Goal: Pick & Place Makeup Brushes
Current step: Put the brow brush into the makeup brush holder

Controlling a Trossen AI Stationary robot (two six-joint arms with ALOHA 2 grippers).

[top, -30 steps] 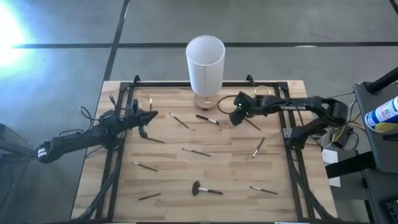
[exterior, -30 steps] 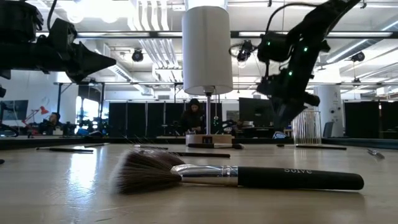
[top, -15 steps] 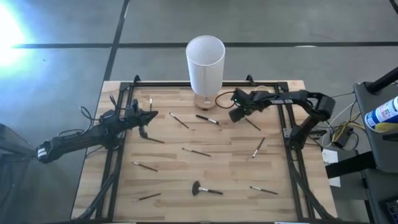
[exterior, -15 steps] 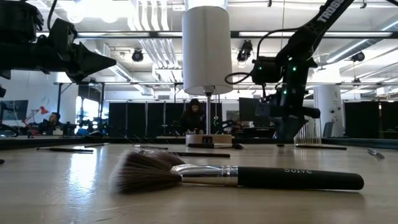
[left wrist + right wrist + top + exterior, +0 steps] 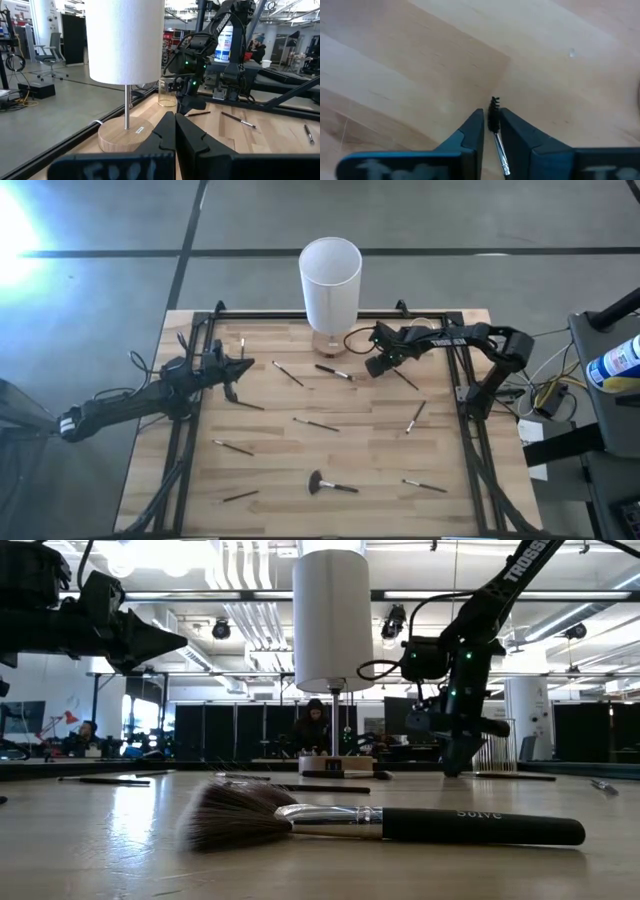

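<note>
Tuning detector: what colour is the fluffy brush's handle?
Black, with a silver ferrule; the fluffy brush shows best in the low view.

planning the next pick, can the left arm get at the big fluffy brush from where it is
Probably yes. The fluffy brush lies alone on bare table, nothing over it, and the left gripper hangs free above the table's left side.

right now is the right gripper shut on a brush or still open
Still slightly open, and closing: in the right wrist view the right gripper has its fingers on either side of a thin spoolie-tipped brush.
</note>
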